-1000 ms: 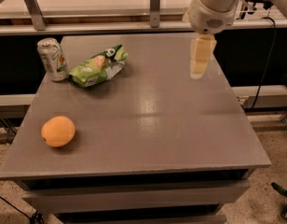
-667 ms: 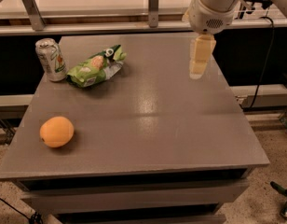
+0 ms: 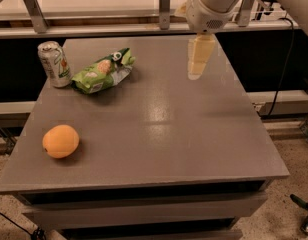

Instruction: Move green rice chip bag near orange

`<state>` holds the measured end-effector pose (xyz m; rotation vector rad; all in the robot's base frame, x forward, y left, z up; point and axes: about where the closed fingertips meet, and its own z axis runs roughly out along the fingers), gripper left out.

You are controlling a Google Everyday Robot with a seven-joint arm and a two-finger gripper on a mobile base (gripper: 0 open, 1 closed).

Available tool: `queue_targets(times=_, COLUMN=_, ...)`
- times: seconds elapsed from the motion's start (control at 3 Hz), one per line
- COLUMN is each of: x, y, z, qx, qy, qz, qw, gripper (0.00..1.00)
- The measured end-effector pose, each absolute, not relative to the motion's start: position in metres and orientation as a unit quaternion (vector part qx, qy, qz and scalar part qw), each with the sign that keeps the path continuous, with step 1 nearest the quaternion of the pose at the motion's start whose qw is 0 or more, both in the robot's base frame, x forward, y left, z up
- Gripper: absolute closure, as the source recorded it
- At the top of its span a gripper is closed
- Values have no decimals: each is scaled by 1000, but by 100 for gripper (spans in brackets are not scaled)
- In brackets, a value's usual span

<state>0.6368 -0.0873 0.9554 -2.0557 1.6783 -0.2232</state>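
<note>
The green rice chip bag (image 3: 101, 71) lies at the back left of the table (image 3: 194, 134), just beside a soda can (image 3: 54, 63) and well apart from the orange (image 3: 60, 141). The gripper (image 3: 198, 66) hovers at the back right, and whether it is parted or closed cannot be told. A loose grab might topple the can.

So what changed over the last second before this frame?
The gripper has shifted a little across the far part of the table toward the green rice chip bag. It hangs above the surface, well short of the bag. Nothing was taken hold of or let go. The bag, the orange and the soda can lie where they were.
</note>
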Motion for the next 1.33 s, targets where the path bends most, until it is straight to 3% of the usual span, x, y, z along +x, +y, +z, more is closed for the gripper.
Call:
queue_targets(times=0.67, x=664, y=0, z=964, qx=-817, qy=482, qz=-93, qw=304, gripper=0)
queue_targets(times=1.33, x=682, y=68, z=923, qx=-862, qy=411, qz=-91, qw=282, gripper=0)
